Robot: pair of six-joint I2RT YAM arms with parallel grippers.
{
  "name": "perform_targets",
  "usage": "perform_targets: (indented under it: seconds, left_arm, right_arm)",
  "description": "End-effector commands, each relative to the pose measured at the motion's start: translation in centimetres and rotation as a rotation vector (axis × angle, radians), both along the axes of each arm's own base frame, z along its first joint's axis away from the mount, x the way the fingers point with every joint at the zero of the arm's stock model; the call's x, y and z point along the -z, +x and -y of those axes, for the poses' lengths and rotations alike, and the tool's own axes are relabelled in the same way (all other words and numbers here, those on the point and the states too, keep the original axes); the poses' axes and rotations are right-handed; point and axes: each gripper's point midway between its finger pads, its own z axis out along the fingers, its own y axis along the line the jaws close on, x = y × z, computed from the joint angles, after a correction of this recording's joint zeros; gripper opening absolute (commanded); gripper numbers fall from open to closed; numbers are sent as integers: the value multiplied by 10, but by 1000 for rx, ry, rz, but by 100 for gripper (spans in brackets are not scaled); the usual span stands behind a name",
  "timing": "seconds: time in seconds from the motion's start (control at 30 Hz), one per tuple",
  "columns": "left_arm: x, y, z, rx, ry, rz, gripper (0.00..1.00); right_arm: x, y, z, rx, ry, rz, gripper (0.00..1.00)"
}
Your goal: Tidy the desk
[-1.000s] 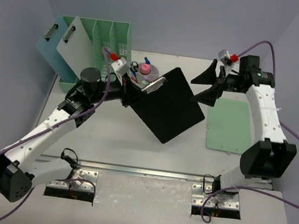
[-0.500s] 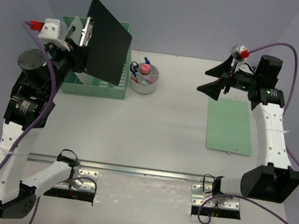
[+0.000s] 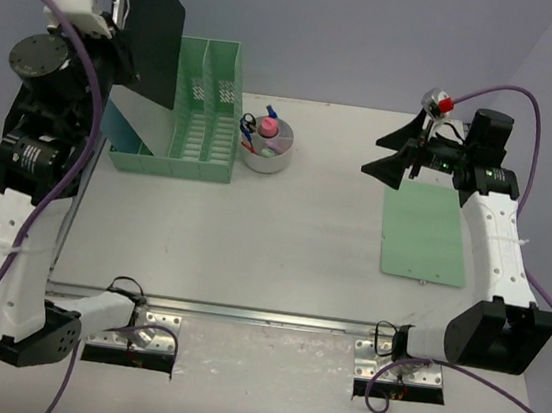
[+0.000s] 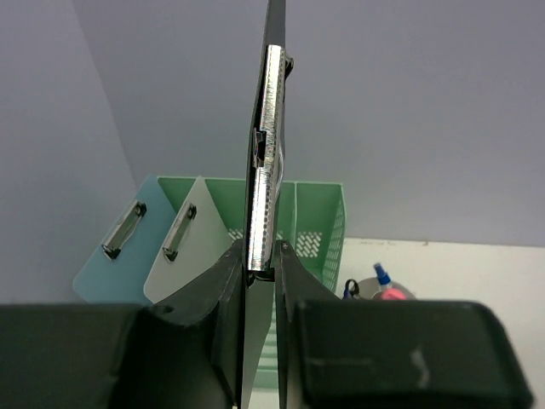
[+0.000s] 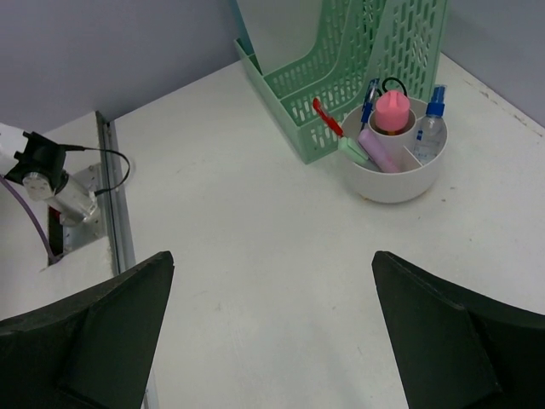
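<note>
Lavender walls enclose the white desk point(image 3: 279, 267). A blue clipboard point(image 4: 111, 273) and a white clipboard point(image 4: 183, 268) already stand in the green file rack point(image 3: 200, 127) at 11 o'clock. The left gripper point(image 4: 260, 264) pinches a black clipboard point(image 3: 147, 25) upright above it, not yet filed. A mint board point(image 3: 424, 235) still lies at 3 o'clock beneath the right gripper point(image 3: 375, 154), whose jaws are wide and empty. Half a second ago the black clipboard was lower and further right.

Flat white rectangular desk point(image 3: 292, 239), metal rail point(image 3: 263, 315) along front edge
</note>
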Motion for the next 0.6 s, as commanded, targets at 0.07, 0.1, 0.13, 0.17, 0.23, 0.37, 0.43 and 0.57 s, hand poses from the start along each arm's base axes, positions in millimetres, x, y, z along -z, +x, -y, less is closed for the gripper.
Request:
perform_targets:
  seconds: [0.07,0.1,0.13,0.17,0.23,0.37,0.43,0.57]
  left_arm:
    - [13,34,2,4,97,-68,0]
    - [19,43,3,3,103,-88,0]
    - [21,46,3,3,107,-96,0]
    - [22,50,3,3,112,-100,0]
    - [28,61,3,1,122,-116,0]
    - [39,80,4,4,139,-138,0]
    - [41,86,1,-2,144,-143,0]
    - [57,104,0,13,146,-179,0]
  right_arm:
    - [0,-3,0,-5,-13,44,99]
    - [1,-3,1,-4,-14,45,99]
    - [2,-4,0,-8,-15,45,99]
    - [5,-4,1,-8,-14,38,99]
    - [7,-4,0,-10,-15,35,99]
    - [11,-3,0,-12,-13,18,99]
    - [13,-2,0,-16,-11,11,99]
    - [16,0,0,-16,-10,1,99]
